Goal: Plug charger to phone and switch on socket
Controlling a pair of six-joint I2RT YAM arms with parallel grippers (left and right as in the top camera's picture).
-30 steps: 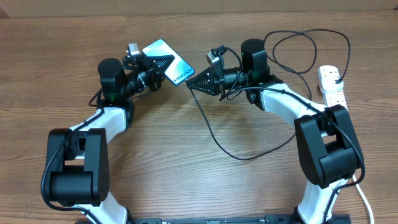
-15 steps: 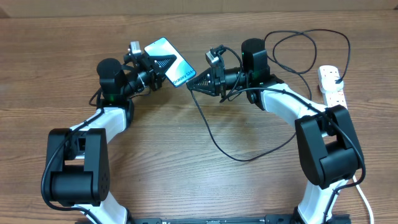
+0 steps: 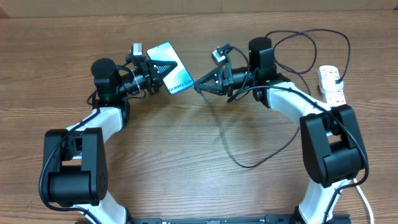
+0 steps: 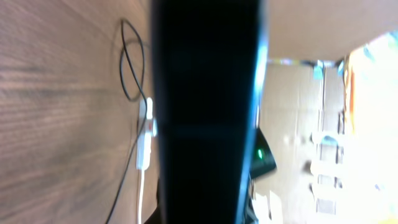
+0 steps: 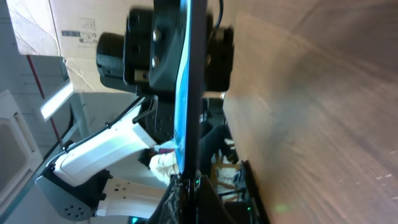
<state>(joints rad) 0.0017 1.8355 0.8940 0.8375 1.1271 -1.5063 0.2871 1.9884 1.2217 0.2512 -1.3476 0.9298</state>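
Our right claw [image 3: 200, 84] is holding the charger [image 3: 249, 166] tip it pinches up against the phone [image 3: 176, 78], which our left claw [image 3: 160, 70] clamps, lifted, far centre. We cannot tell if it is seated; the socket [image 3: 331, 84], far right, is untouched.

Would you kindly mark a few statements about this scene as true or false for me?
1. The left gripper holds the phone. True.
2. The phone's screen is dark. False: it glows light blue.
3. The right gripper holds the cable end close to the phone. True.
4. The power strip lies between the two grippers. False: it lies far off to the right of both.
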